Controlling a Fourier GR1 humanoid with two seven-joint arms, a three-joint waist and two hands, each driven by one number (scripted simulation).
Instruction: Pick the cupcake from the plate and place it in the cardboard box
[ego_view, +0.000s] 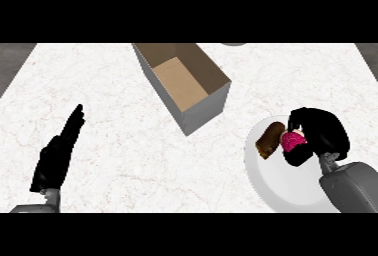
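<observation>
Cupcake (275, 140) first: from my station I see it on the white plate (284, 192) at the right side of the counter (111, 90), near the plate's far rim. A separate brown item lies to its left, and the cupcake shows a bright pink part. I cannot tell from this steep angle whether it stands upright or lies tipped. My right hand (321, 132) is down over it, the black fingers curled round the pink part with the thumb below, so I read that hand as gripping the cupcake. The brown item lies clear on the left of the hand. The grey right forearm (354, 186) comes in from the lower right corner, over the plate's edge. The cardboard box (208, 106) sits at the top middle, well apart from the hand. It is open upward and turned on a slant, brown inside with grey outer walls, its near corner pointing toward the plate without touching it. My left hand (55, 160) rests at the lower left, fingers straight and pointing away from me, holding nothing.
</observation>
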